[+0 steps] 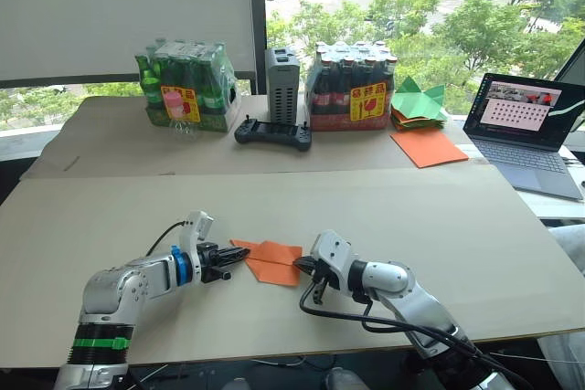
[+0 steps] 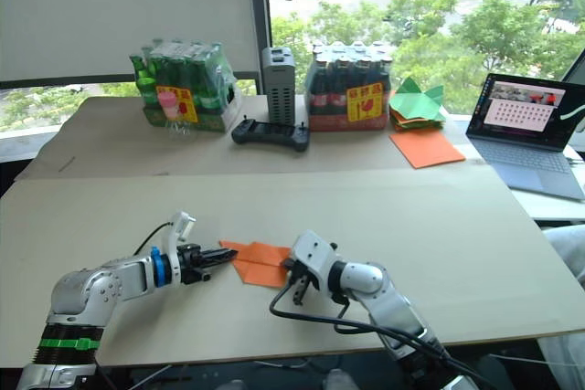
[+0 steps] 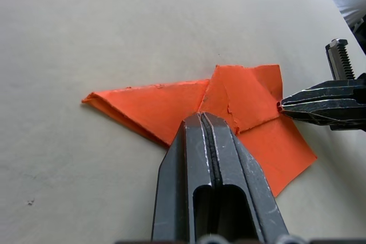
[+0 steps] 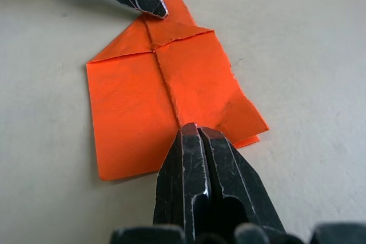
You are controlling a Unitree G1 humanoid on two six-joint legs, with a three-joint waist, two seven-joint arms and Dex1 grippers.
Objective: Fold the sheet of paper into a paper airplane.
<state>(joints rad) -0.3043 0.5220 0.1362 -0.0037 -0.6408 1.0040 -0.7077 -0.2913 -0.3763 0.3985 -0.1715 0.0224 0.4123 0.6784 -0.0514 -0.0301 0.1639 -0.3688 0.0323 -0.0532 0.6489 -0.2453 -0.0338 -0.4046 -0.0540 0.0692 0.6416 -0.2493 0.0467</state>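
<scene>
the thin bright orange sheet of paper (image 1: 266, 260), creased down its middle and folded to a pointed wedge with a ragged edge, lies flat on the pale worktop (image 1: 439, 226) between the two arms. red and yellow labels on the shrink-wrapped bottle packs (image 1: 352, 93) at the back are too small to read. the left pincer (image 1: 236, 263), fingers together, presses the paper's left point; the right pincer (image 1: 299, 268), fingers together, pinches its right edge at the crease.

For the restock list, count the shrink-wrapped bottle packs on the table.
2. The green bottle pack stands at the far left of the table; the dark bottle pack stands to its right, past the grey box. None looks hidden.
</scene>
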